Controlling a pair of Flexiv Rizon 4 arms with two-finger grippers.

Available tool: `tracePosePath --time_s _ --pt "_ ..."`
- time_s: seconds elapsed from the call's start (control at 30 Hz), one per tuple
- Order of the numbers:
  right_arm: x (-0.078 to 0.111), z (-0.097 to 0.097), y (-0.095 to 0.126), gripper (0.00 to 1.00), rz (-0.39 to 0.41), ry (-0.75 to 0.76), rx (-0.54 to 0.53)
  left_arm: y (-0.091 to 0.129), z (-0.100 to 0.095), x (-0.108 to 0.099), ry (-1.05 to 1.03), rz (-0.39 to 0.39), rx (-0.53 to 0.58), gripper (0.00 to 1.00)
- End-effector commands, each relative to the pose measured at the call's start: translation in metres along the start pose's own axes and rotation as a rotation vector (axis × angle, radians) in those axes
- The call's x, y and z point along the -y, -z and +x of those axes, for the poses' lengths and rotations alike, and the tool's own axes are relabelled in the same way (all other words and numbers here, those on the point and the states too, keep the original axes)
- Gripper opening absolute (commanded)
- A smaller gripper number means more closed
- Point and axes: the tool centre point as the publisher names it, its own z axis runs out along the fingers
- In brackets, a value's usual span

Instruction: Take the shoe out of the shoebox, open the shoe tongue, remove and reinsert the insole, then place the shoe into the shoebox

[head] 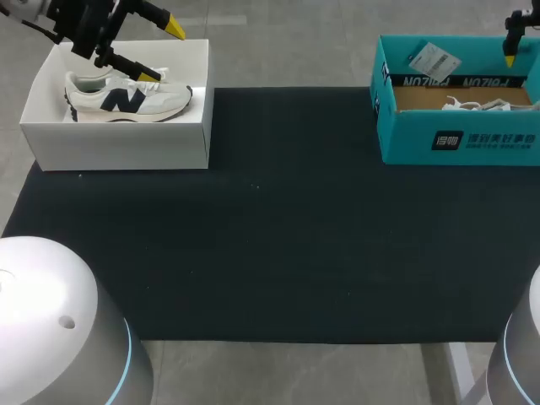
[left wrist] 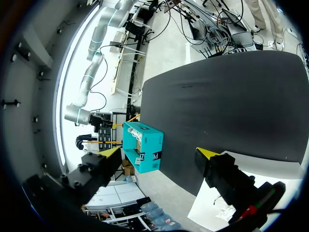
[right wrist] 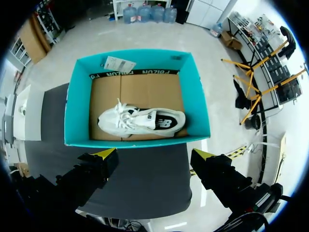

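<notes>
Cream shoe with a dark side mark lies on its side in the open white shoebox, which sits on the black mat's far left corner. The left gripper hangs over that box with its fingers spread wide and nothing held. One yellow tip is over the cream shoe's laces; whether it touches them I cannot tell. On the mat's far right corner stands the open teal shoebox. A white shoe lies on its cardboard floor and a paper tag rests on its far rim. The right gripper is above this box, fingers parted and empty. The white shoe is ahead of and below them, well apart.
</notes>
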Motion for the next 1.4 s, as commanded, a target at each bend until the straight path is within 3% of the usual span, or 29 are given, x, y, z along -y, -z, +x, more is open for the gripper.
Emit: tracePosePath --time_s 0.03,0.2,0.27,0.5,0.83,1.27,1.4 --pt "0.003 -0.001 0.000 1.00 -0.008 -0.001 -0.001 0.000 0.000 -0.001 0.000 0.001 -0.004 1.00" --pt "0.003 -0.001 0.000 1.00 -0.008 -0.001 -0.001 0.001 0.000 -0.003 -0.019 0.016 -0.009 1.00" --pt "0.003 -0.001 0.000 1.00 -0.008 -0.001 -0.001 0.000 0.009 -0.014 -0.136 -0.015 -0.063 1.00" --pt "0.003 -0.001 0.000 1.00 -0.008 -0.001 -0.001 0.019 0.033 -0.058 -0.183 -0.055 -0.156 1.00" --pt "0.003 -0.001 0.000 1.00 -0.008 -0.001 -0.001 0.057 0.086 -0.124 -0.258 -0.164 -0.380 1.00" --pt "0.003 -0.001 0.000 1.00 -0.008 -0.001 -0.001 0.092 0.154 -0.198 -0.197 -0.209 -0.657 1.00" --pt "0.003 -0.001 0.000 1.00 -0.008 -0.001 -0.001 0.099 0.166 -0.215 -0.172 -0.235 -0.699 1.00"
